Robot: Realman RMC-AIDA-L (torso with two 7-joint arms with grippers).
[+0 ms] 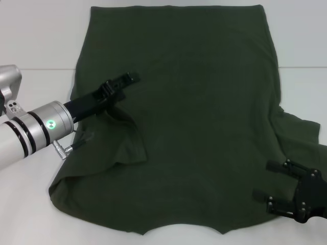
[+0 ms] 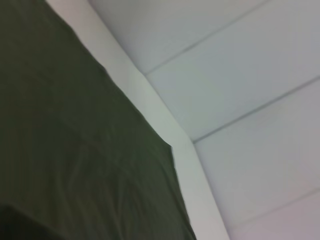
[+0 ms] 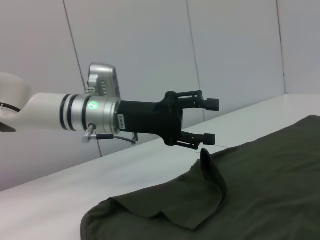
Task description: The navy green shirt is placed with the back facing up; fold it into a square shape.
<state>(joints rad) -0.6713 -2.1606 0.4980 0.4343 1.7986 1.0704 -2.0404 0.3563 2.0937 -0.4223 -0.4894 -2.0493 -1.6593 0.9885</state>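
Observation:
The navy green shirt (image 1: 194,102) lies spread flat on the white table (image 1: 30,204). Its left sleeve (image 1: 122,138) is folded inward over the body. My left gripper (image 1: 127,84) hovers just above that folded sleeve. The right wrist view shows the left gripper (image 3: 211,121) open, with a raised peak of sleeve fabric (image 3: 205,157) right under its lower finger. I cannot tell if they touch. My right gripper (image 1: 261,179) is open and empty at the shirt's near right edge, beside the right sleeve (image 1: 301,135). The left wrist view shows shirt fabric (image 2: 60,150) and the pale panelled wall.
White table surface (image 3: 75,185) borders the shirt on the left and at the near edge. A pale panelled wall (image 3: 150,50) stands behind the table. The shirt's far hem (image 1: 176,7) reaches the top of the head view.

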